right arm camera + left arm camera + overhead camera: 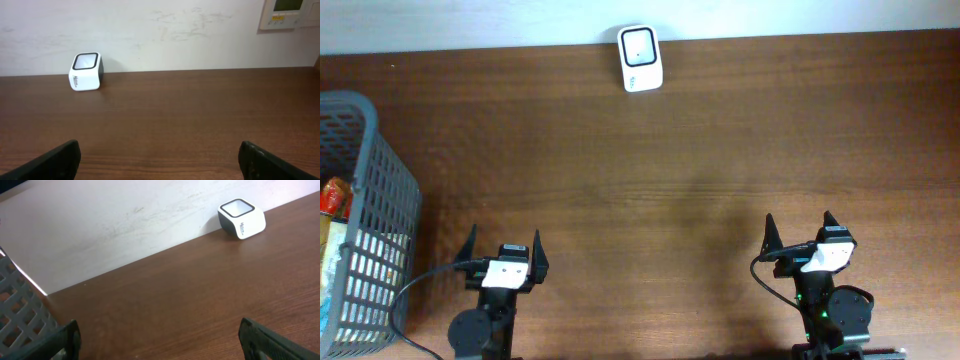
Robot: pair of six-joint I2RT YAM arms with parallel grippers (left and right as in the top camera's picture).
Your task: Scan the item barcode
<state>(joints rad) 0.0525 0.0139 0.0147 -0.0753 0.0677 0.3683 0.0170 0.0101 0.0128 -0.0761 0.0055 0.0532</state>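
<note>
Overhead first: the left gripper (505, 240) is hovering well up over the near edge of the brown table (670, 170), jaws spread wide and holding nothing. The right gripper (799, 225) is mirroring it on the other side, equally wide and equally empty. The white scanner (640, 58) is standing at the far edge, against the wall, well apart from both arms. Off at the left, the grey basket (380, 190) is holding packaged items (332, 195), an orange-red one showing at its rim; no barcode is readable from here.

Over to the left wrist: two dark fingers (62, 340) are framing the bottom corners with only bare wood between them. The basket's mesh wall (20, 315) is edging in at the left, and the scanner (242, 218) is showing at upper right.

Right wrist now: the fingers (260, 160) are parted just as widely over bare wood, the scanner (85, 71) is sitting at far left by the wall, and a wall panel (290, 14) is peeking in at top right.
</note>
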